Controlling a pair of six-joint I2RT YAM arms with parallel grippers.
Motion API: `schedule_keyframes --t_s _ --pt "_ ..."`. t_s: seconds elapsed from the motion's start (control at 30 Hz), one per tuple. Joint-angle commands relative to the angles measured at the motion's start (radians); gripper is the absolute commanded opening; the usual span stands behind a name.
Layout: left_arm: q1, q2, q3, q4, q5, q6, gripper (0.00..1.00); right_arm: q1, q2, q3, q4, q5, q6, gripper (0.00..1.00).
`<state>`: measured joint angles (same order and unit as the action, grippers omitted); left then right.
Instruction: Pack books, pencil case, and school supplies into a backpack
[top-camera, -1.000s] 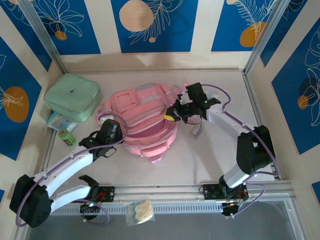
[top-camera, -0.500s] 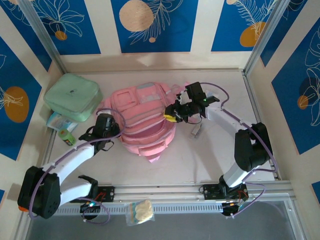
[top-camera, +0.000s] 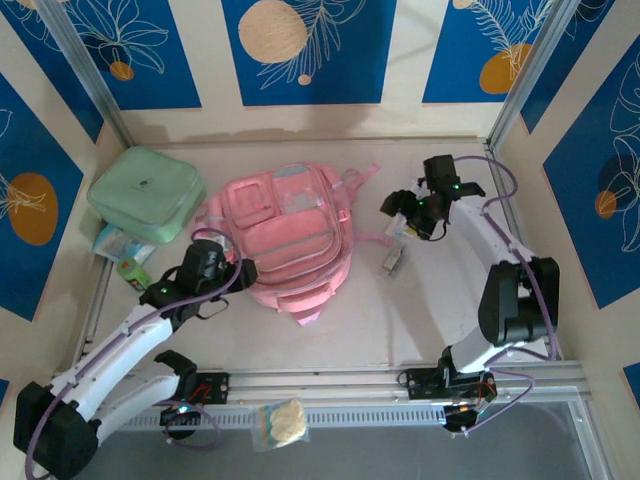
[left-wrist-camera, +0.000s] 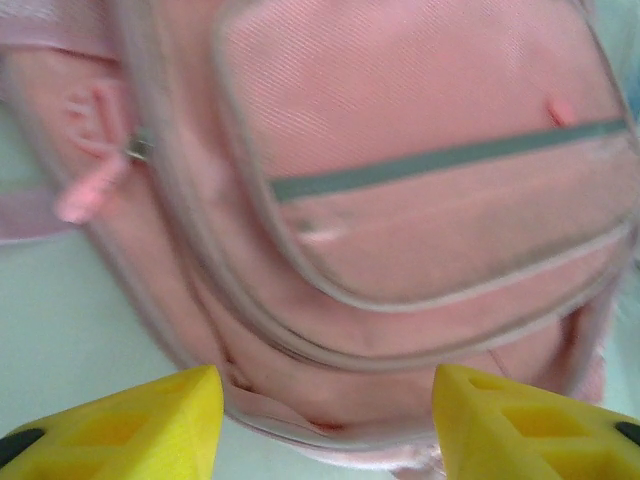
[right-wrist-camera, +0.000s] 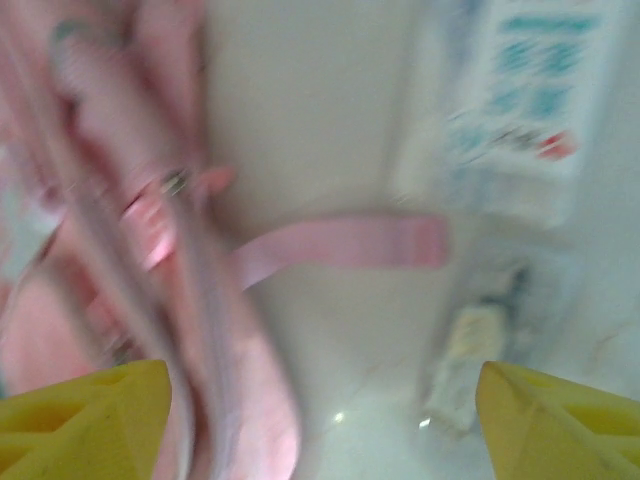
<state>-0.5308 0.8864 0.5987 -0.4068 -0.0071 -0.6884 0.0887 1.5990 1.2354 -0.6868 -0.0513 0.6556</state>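
The backpack (top-camera: 285, 235) lies flat mid-table between my arms, front pockets up, so either arm can reach it. My left gripper (left-wrist-camera: 330, 430) hangs at its lower left edge, yellow fingers spread with nothing between them. The right gripper (right-wrist-camera: 320, 420) is wide and empty too, over the table just right of the bag, above a loose pink strap (right-wrist-camera: 340, 243). The pencil case (right-wrist-camera: 520, 100) lies on the table there, blurred. I cannot identify the small packet (top-camera: 392, 262) nearby, nor tell whether the books are already inside.

Pink backpack (top-camera: 290, 240), mint-green zip case (top-camera: 147, 193), blurred pouch (right-wrist-camera: 525, 110) seemingly white with blue markings
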Motion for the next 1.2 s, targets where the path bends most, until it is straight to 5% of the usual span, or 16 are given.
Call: schedule_keyframes --t_s 0.0,0.23,0.63,1.17 --pt "-0.066 0.062 0.086 0.016 0.017 -0.049 0.58 -0.055 0.093 0.059 -0.048 0.073 -0.046 0.81" --pt "-0.173 0.271 0.229 0.102 0.012 -0.046 0.60 -0.119 0.301 0.195 -0.047 0.045 -0.083 0.83" --pt "-0.239 0.524 0.408 0.192 0.050 -0.067 0.62 -0.081 0.542 0.459 -0.210 0.097 -0.117 0.85" --pt "-0.296 0.647 0.486 0.218 0.088 -0.083 0.64 0.023 0.439 0.225 -0.263 0.215 -0.148 0.66"
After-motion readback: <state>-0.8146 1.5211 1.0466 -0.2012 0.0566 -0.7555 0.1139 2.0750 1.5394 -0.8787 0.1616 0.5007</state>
